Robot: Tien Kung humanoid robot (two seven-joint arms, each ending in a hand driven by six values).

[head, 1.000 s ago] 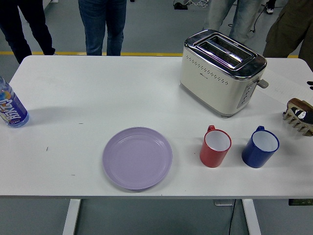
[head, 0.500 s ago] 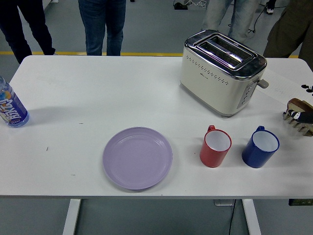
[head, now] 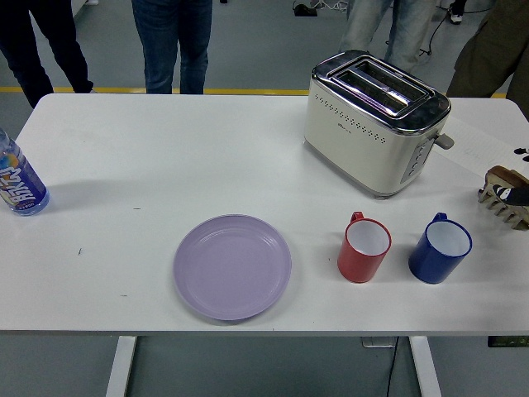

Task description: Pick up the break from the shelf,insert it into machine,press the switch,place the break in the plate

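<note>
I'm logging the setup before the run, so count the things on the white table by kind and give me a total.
Toaster: 1
Plate, purple: 1
Mugs: 2, red mug and blue mug
Bottle: 1
Wooden rack with bread, at the right edge, partly cut off: 1
Total: 6

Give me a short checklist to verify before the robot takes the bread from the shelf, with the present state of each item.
1. Toaster slots free of anything: ok, both look empty.
2. Toaster lever up: ok, it sits high on the side.
3. Purple plate bare and ready: ok.
4. Wooden shelf and bread in view: ok, though the picture's right edge cuts part of the shelf off.
5. Right robot hand holding the bread: cannot tell, only black tips show at the shelf.
6. Red mug and blue mug clear of the path: not ok, they stand between shelf and plate.
</note>
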